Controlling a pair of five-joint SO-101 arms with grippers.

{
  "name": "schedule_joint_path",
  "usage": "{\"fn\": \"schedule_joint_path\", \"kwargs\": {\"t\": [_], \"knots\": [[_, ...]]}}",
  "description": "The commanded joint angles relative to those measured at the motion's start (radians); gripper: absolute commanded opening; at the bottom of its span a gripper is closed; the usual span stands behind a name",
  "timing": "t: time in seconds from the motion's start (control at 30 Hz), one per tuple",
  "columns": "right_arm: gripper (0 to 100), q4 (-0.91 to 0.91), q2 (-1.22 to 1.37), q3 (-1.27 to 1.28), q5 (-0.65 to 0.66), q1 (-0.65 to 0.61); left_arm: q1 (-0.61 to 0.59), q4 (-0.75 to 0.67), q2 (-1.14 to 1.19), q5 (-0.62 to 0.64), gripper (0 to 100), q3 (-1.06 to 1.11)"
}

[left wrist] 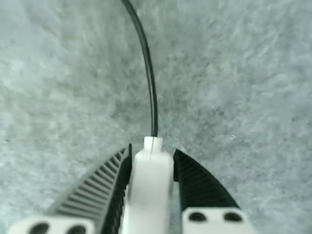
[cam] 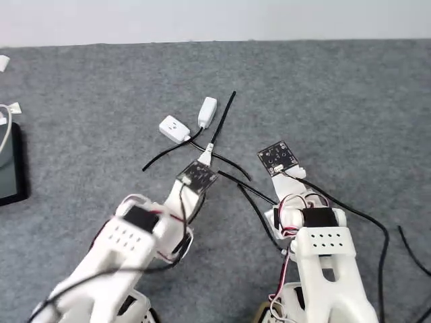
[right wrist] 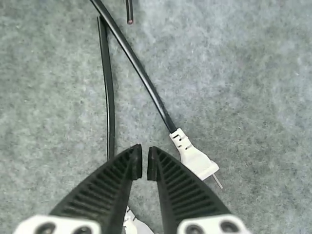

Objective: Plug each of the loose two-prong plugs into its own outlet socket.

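On the grey carpet lie two white outlet sockets, one (cam: 174,128) with its slots facing up and a longer one (cam: 207,112) beside it, both on black cords. My left gripper (left wrist: 152,151) is shut on a white plug (left wrist: 150,185) by its body, and the plug's black cord (left wrist: 148,73) runs away from it. From above, this plug (cam: 207,156) is a short way before the sockets. My right gripper (right wrist: 144,155) is shut with nothing in it, just above the carpet. Close beside its fingertips lies a second white two-prong plug (right wrist: 194,158) with its prongs bare.
Black cords (cam: 236,171) cross the carpet between the arms and the sockets, and two cords (right wrist: 109,92) run past the right gripper. Another cord (cam: 384,235) loops at the right. A dark flat device (cam: 10,165) sits at the left edge.
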Motion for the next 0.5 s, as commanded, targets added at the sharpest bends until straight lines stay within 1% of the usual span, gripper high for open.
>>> {"fn": "schedule_joint_path", "kwargs": {"t": [0.0,0.07,0.13,0.2,0.23,0.33,0.47], "knots": [[3.0,-0.008,-0.01,-0.008,-0.005,-0.005,0.0,0.054,-0.245,-0.026,1,0.028],[3.0,-0.008,-0.01,-0.008,-0.005,-0.007,0.0,0.069,-0.264,-0.002,1,0.015],[3.0,-0.008,-0.01,-0.008,-0.005,-0.007,0.0,0.066,-0.23,0.103,1,-0.015],[3.0,-0.008,-0.01,-0.008,-0.005,-0.004,0.0,0.049,-0.144,0.216,1,-0.054],[3.0,-0.008,-0.01,-0.008,-0.005,-0.004,-0.002,0.029,-0.08,0.258,1,-0.076],[3.0,-0.008,-0.01,-0.008,-0.008,-0.007,-0.006,-0.034,0.172,0.322,1,-0.166],[3.0,-0.002,-0.019,-0.006,-0.012,-0.007,-0.008,-0.143,0.509,0.359,1,-0.328]]}}
